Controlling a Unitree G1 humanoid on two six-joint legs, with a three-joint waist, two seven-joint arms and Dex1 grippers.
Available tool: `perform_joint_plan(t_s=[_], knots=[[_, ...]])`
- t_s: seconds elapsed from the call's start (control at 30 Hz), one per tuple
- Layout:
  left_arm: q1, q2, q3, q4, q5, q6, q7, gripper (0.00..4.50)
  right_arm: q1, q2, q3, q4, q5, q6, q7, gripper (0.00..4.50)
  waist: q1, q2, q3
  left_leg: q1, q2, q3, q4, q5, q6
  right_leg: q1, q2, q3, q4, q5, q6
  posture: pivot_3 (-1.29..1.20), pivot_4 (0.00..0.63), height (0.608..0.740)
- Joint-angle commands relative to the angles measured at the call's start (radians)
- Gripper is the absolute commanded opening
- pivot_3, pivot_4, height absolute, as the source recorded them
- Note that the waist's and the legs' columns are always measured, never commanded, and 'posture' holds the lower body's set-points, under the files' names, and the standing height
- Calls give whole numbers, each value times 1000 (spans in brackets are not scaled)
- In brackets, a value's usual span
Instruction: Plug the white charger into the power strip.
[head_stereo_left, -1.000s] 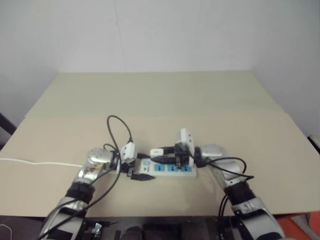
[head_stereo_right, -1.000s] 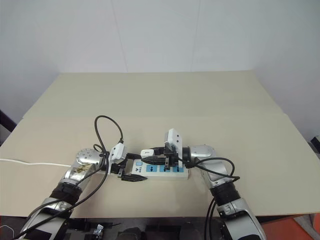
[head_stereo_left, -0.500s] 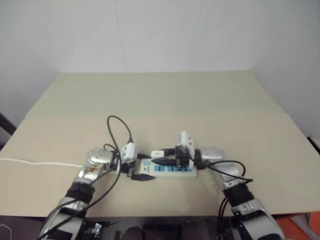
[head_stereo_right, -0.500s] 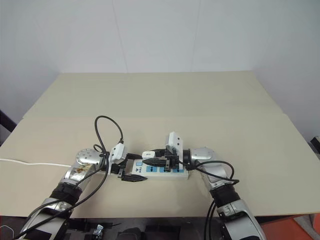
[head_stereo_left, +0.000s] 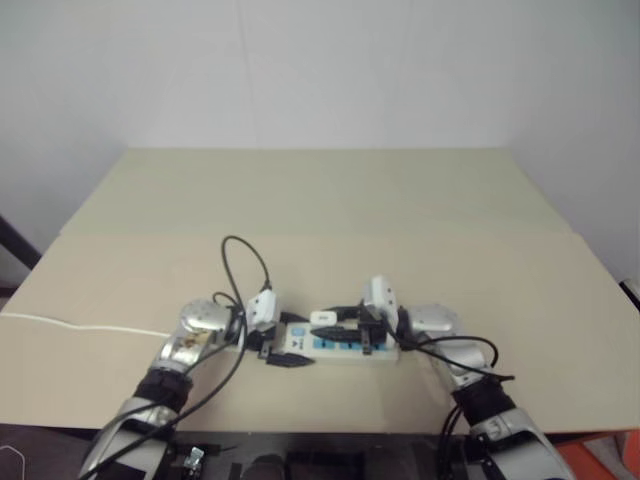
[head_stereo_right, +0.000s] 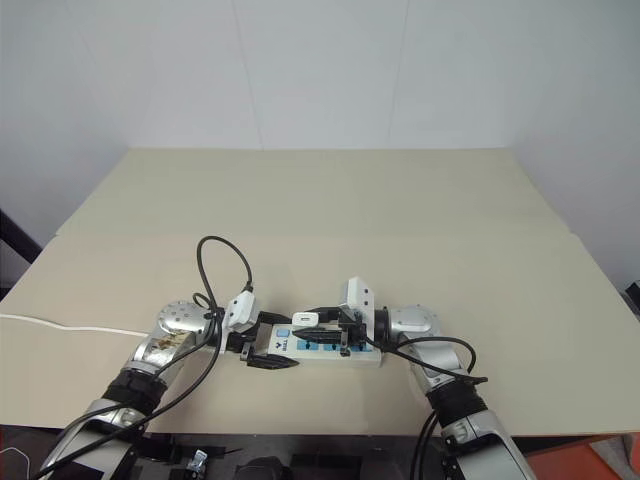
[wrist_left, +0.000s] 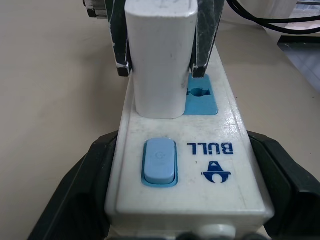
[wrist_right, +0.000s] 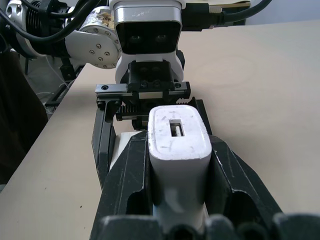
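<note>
On the near table edge (head_stereo_right: 520, 300): power strip (head_stereo_right: 322, 347) is lying lengthwise, left to right.
Left gripper (head_stereo_right: 268, 352): is clamping the strip's switch end, fingers (wrist_left: 80, 200) closed on both sides.
Right gripper (head_stereo_right: 325, 325): is pinching the white charger (wrist_left: 157, 55), fingers tight on its flanks.
Charger position: is standing upright on the leftmost blue socket (wrist_left: 201, 97), base meeting the strip; how deep it is seated cannot be told.
Risk: charger looks offset toward one side of the socket; pressing down askew is likely to jam the prongs or tip the strip.
</note>
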Motion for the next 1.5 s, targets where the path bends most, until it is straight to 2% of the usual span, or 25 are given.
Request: perform_joint_plan(t_s=[0.03,0.83,0.87,1.1,1.13,1.33,1.47,1.5], knots=[[18,55,6,-18,9,13,-24,3304,63,-90,3,145,-80,36,2,1089,0,-1,-1,0,0,0,0,0,0,0,0,0,0,0,0,0,150,740],[21,77,13,-16,7,8,-23,3304,83,-79,20,191,-80,27,2,1089,0,-7,-5,1,0,0,-1,0,0,0,0,0,0,0,-1,0,150,740],[22,76,12,-16,8,8,-22,3304,81,-79,21,188,-76,39,7,1831,-1,-8,-5,1,0,0,-1,0,0,0,0,0,0,0,-1,0,150,740],[23,76,5,-19,3,9,-16,3304,61,-72,13,186,-72,48,1,4313,-20,-22,-14,4,4,-1,-2,0,0,2,4,0,1,-1,-3,0,150,740],[23,75,3,-20,2,9,-15,3304,61,-71,13,180,-71,52,1,4486,-21,-23,-15,4,5,-1,-2,0,0,2,5,0,1,-1,-3,0,150,740],[24,65,0,-34,-3,20,-7,3304,52,-84,-16,114,-46,58,1,4486,-20,-24,-15,4,5,-2,-3,0,0,2,5,0,1,-1,-4,0,150,740],[23,62,4,-57,-15,44,4,3304,24,-108,-68,27,5,103,9,4486,-19,-20,-13,2,5,-2,-3,0,0,-1,4,0,1,-1,-4,0,150,740],[23,60,11,-73,-25,58,11,4034,15,-117,-83,4,16,117,10,4500,-19,-18,-11,1,5,-2,-3,0,0,-1,4,0,1,-1,-4,0,150,740]])
